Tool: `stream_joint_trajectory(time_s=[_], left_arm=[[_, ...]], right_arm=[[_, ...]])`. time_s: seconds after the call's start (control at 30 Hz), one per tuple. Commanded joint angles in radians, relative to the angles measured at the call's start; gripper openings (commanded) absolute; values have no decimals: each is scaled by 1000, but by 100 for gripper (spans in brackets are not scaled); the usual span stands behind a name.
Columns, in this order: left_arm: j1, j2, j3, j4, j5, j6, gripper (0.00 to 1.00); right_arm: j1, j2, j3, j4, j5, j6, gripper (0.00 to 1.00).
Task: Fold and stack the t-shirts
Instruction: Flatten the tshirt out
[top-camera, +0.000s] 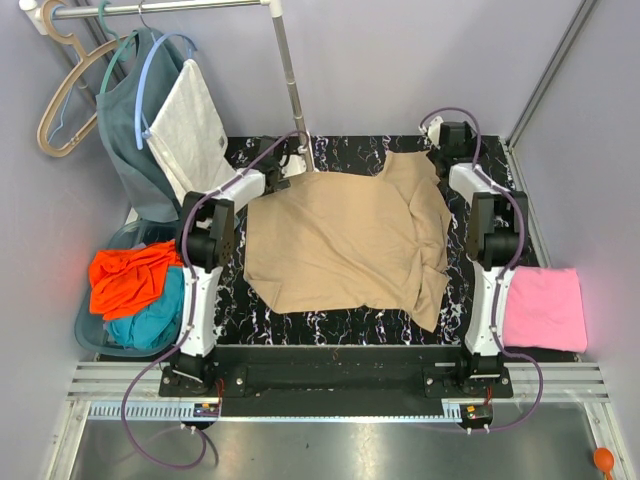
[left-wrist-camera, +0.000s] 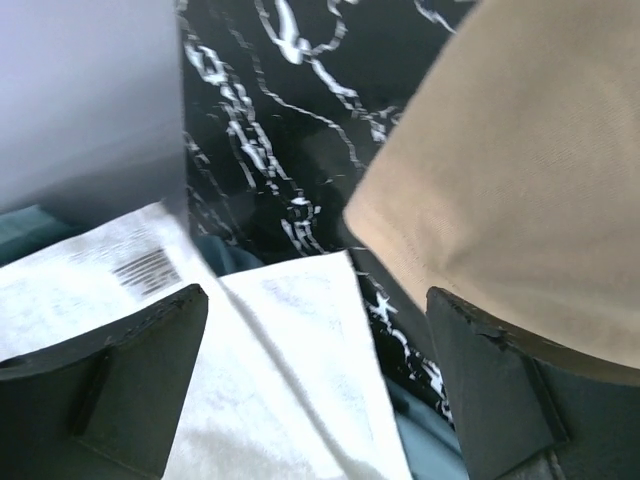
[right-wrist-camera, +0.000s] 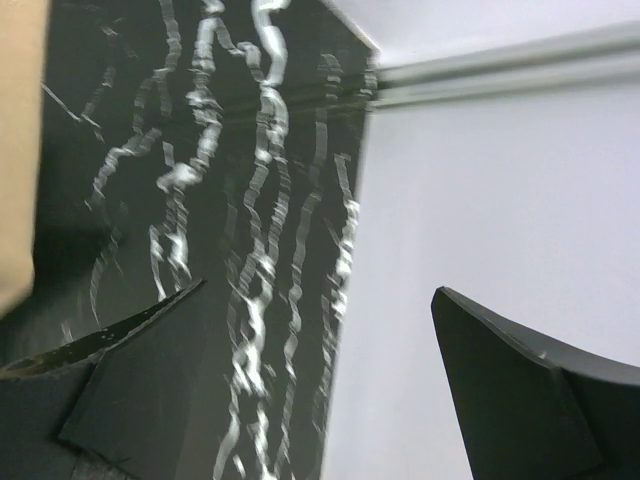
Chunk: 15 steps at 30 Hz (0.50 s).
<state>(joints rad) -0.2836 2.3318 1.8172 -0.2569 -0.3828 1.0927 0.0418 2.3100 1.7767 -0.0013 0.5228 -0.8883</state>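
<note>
A tan t-shirt (top-camera: 350, 235) lies spread and rumpled across the black marble table (top-camera: 330, 325). One pink t-shirt (top-camera: 545, 308) rests folded at the table's right edge. An orange t-shirt (top-camera: 130, 278) and a teal one (top-camera: 150, 322) are bundled in a basket on the left. My left gripper (top-camera: 290, 160) hovers open at the tan shirt's far left corner; in the left wrist view the gripper (left-wrist-camera: 315, 390) has the tan hem (left-wrist-camera: 520, 180) beside its right finger. My right gripper (top-camera: 450, 135) is open by the far right corner, and the gripper (right-wrist-camera: 320, 380) holds nothing, with tan cloth (right-wrist-camera: 18, 150) at the left edge.
A blue-grey basket (top-camera: 95, 335) stands left of the table. At the back left a rail with hangers (top-camera: 65, 95) carries a white cloth (top-camera: 190, 130) and a grey-teal garment (top-camera: 130, 120). A metal pole (top-camera: 292, 80) rises behind the table. Grey walls (top-camera: 590, 150) close in.
</note>
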Motion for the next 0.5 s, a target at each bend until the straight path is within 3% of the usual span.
stream_joint_trajectory(time_s=[0.0, 0.2, 0.47], left_arm=[[-40, -138, -5, 15, -10, -62, 98], [-80, -310, -183, -44, 60, -132, 98], [-100, -486, -479, -36, 93, -191, 97]], right_arm=[[13, -257, -117, -35, -37, 120, 98], [26, -460, -295, -138, -102, 212, 98], [26, -551, -436, -236, -245, 294, 98]])
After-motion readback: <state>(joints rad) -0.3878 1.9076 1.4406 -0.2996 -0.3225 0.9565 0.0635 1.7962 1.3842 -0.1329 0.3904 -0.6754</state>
